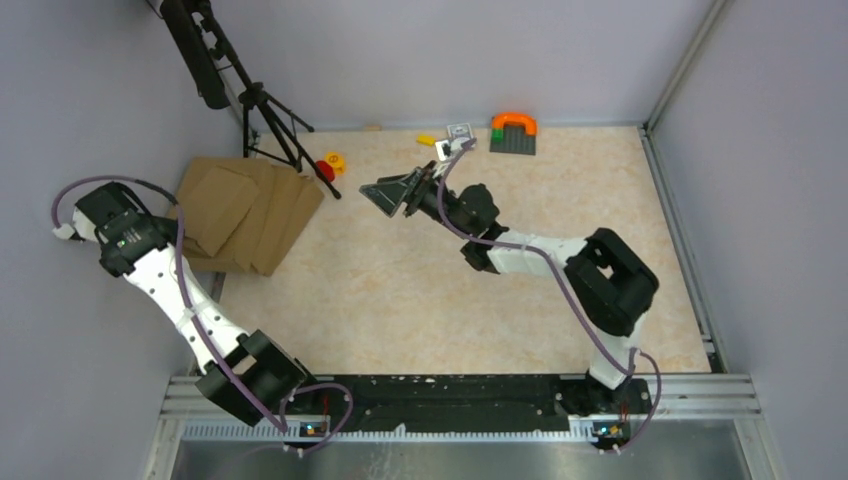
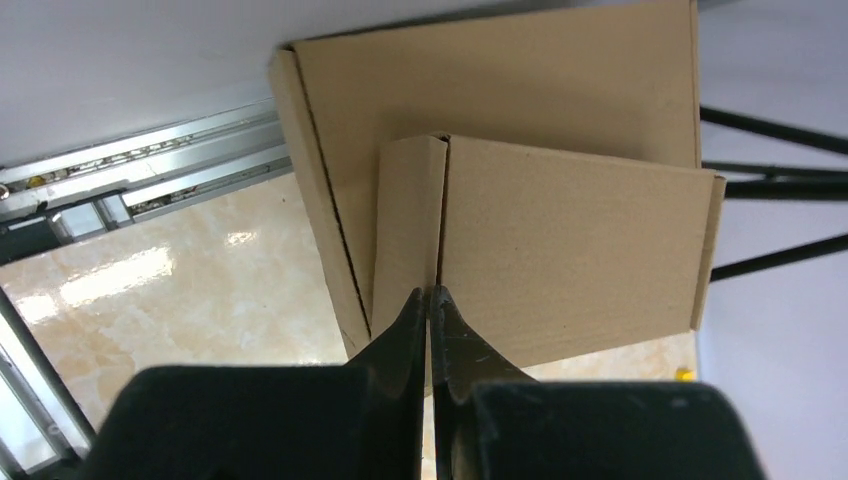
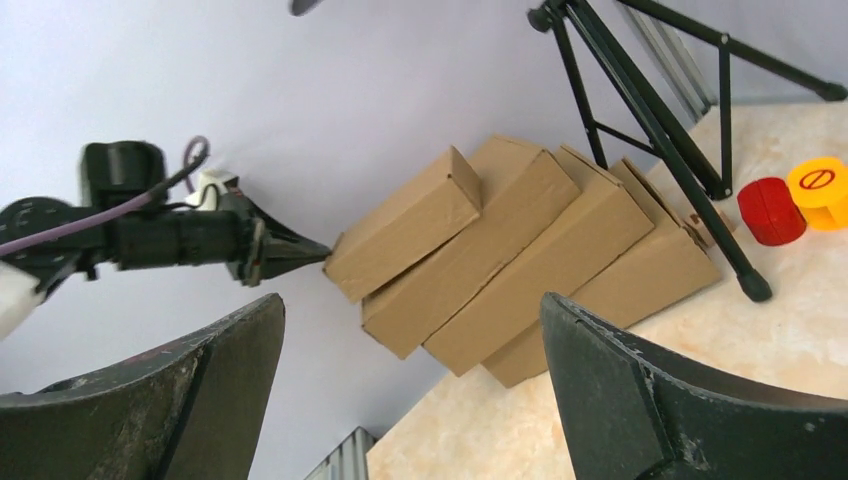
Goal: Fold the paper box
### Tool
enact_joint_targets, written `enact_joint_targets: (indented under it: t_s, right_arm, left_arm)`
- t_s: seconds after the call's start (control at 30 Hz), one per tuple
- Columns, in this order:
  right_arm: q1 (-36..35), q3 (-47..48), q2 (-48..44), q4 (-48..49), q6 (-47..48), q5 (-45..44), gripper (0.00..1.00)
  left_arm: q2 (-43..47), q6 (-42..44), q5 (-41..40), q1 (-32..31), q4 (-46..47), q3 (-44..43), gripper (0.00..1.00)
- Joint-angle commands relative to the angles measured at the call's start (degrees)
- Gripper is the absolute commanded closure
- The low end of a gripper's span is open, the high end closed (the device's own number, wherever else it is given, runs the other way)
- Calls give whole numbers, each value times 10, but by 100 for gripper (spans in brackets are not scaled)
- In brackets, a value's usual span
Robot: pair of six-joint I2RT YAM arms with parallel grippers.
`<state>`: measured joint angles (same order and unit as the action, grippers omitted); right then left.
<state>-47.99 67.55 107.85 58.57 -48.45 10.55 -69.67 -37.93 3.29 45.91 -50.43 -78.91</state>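
Pressing its shut fingertips against the paper box (image 2: 570, 250), the left end effector (image 2: 431, 296) should leave it on the cardboard pile (image 2: 500, 80); the right end effector (image 3: 410, 312) hangs, fingers apart.

Left gripper (image 2: 430, 300) is pinched tight, tips right at the cardboard pile (image 1: 262, 215) edge. Right gripper (image 1: 376, 198) gapes wide on its stretched-out arm, well apart from that pile.

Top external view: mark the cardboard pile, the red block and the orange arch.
cardboard pile (image 1: 215, 205): top external view, middle of the topmost sheet.
red block (image 1: 325, 170): top external view, its visible red side.
orange arch (image 1: 513, 119): top external view, crown of the arch.
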Motion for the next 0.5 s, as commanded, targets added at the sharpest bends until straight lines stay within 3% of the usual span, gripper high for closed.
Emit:
enact_joint_targets:
  t_s: [0.0,0.17,0.27,0.33,0.47]
  right_arm:
    - [-7,-76,-92,34,52,-7,4]
    - [-7,-144,-177,-23,90,-12,5]
    - [-5,-194,-240,-61,114,-24,4]
    - [-4,-219,-289,-104,133,-32,5]
    - [1,-257,-384,-212,179,-56,4]
  left_arm:
    - [3,-46,4,29,36,-10,100]
    - [10,-60,51,31,82,18,100]
    - [17,-58,102,31,105,35,63]
    - [28,-56,125,30,104,37,44]
    - [63,-51,185,16,93,44,34]
